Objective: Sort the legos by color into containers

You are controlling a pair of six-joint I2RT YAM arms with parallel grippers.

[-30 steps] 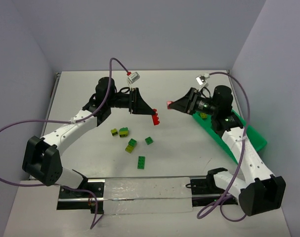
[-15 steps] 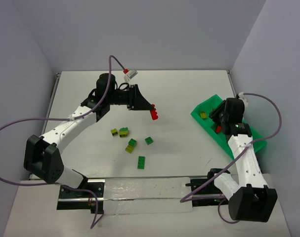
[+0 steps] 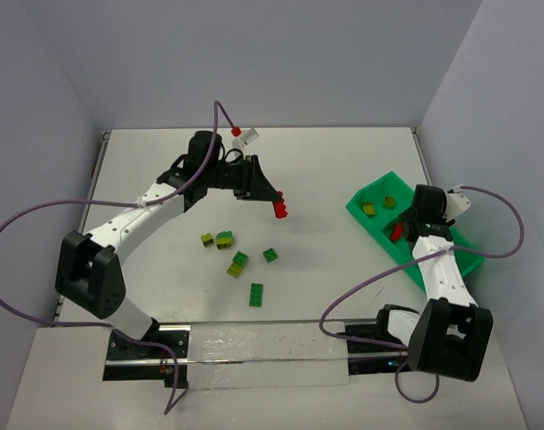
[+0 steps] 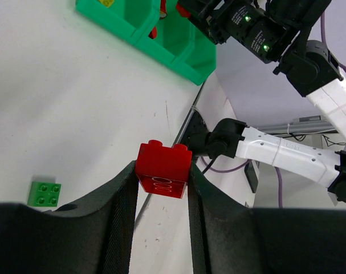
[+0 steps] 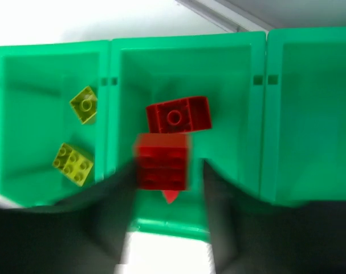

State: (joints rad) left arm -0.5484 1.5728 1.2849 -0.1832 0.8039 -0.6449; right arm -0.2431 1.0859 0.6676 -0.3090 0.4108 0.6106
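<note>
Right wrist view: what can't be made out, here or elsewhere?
- Right gripper: motion blur in right wrist view; whether it grips the blurred red brick is unclear.
- Tray: end compartment cut by right wrist frame edge; arm partly covers it in top view.
- Left gripper: hides lower sides of held brick, left wrist view.

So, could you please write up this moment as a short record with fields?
left gripper: shut on held red brick, over the table
right gripper: above the tray, middle compartment; grip unclear, view blurred
tray: green, at the table's right edge
left compartment, in right wrist view: two yellow-green bricks
middle compartment: resting red brick, plus blurred red brick between the right fingers
loose bricks: at least six green or yellow-green pieces on the table near the left arm
</note>
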